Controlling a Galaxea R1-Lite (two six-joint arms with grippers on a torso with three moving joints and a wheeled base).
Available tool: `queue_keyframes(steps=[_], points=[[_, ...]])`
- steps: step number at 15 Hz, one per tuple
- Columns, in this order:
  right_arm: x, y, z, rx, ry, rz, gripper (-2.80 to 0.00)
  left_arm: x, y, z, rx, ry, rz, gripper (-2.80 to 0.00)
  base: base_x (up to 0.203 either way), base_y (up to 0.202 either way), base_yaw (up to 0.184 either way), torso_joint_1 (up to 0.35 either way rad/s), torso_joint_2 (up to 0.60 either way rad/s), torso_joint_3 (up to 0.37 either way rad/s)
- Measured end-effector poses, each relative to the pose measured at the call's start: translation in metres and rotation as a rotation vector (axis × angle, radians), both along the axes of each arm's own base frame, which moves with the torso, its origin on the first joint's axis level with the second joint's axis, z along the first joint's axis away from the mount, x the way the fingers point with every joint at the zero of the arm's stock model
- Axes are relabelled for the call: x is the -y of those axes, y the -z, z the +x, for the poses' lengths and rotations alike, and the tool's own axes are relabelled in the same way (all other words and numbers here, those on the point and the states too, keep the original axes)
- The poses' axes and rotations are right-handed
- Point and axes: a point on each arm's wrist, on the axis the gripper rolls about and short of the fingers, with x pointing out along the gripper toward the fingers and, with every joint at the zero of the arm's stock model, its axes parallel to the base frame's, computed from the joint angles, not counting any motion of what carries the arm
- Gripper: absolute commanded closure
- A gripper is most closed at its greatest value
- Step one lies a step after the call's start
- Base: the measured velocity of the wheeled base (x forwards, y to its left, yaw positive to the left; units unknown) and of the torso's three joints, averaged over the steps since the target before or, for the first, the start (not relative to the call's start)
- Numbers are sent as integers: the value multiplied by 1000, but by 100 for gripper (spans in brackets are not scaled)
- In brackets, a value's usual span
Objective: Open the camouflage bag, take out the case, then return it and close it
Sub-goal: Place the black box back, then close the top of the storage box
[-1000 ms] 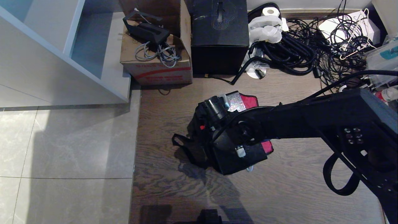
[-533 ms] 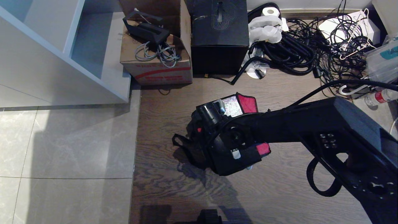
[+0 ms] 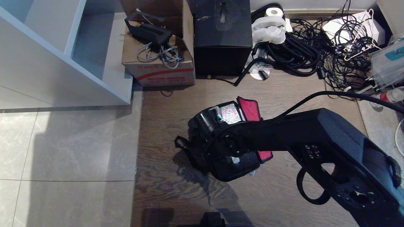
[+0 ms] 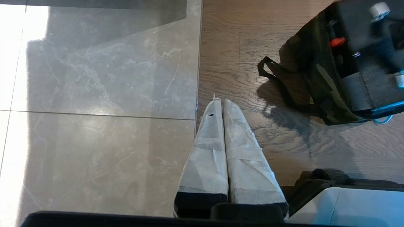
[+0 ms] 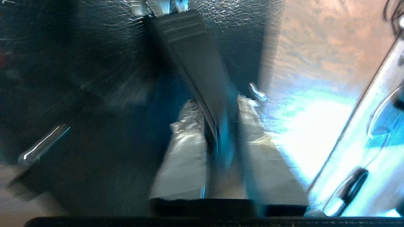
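The wooden floor [image 3: 284, 189] carries the scene. At 12 o'clock from the bag stands the plain black box [image 3: 222, 37], with a red-striped cardboard box [image 3: 161, 67] at its 9 o'clock and a heap of cables [image 3: 315, 47] at its 3 o'clock. The right arm [image 3: 315, 138] reaches in from 4 o'clock over the camouflage bag [image 3: 235, 165], which lies open mid-floor, red lining showing. The case [image 3: 230, 113] sits inside it. The right gripper [image 5: 217, 107] straddles the case's black handle [image 5: 192, 60], fingers [image 5: 186, 151] slightly parted on either side; whether they grip it is unclear. The left gripper [image 4: 222, 104] hangs pressed together at the bag's 8 o'clock.
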Motion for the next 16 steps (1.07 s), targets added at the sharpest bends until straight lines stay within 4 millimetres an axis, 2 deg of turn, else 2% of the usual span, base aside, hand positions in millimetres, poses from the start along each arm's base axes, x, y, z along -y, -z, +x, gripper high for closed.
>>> queue_keyframes(steps=[3, 5, 9, 11, 13, 16], points=[[1, 3, -1, -25, -19, -1, -280, 0, 0, 0, 0, 0, 0, 0, 0, 0, 0, 0, 0, 0], [-3, 1, -12, -29, -42, 1, -280, 0, 0, 0, 0, 0, 0, 0, 0, 0, 0, 0, 0, 0], [21, -10, -36, -90, -65, 63, -280, 0, 0, 0, 0, 0, 0, 0, 0, 0, 0, 0, 0, 0], [51, -11, -47, -165, -68, 147, -280, 0, 0, 0, 0, 0, 0, 0, 0, 0, 0, 0, 0, 0], [83, -11, -58, -244, -80, 303, -280, 0, 0, 0, 1, 0, 0, 0, 0, 0, 0, 0, 0, 0], [145, -6, -70, -334, 13, 550, -280, 0, 0, 0, 0, 0, 0, 0, 0, 0, 0, 0, 0, 0]])
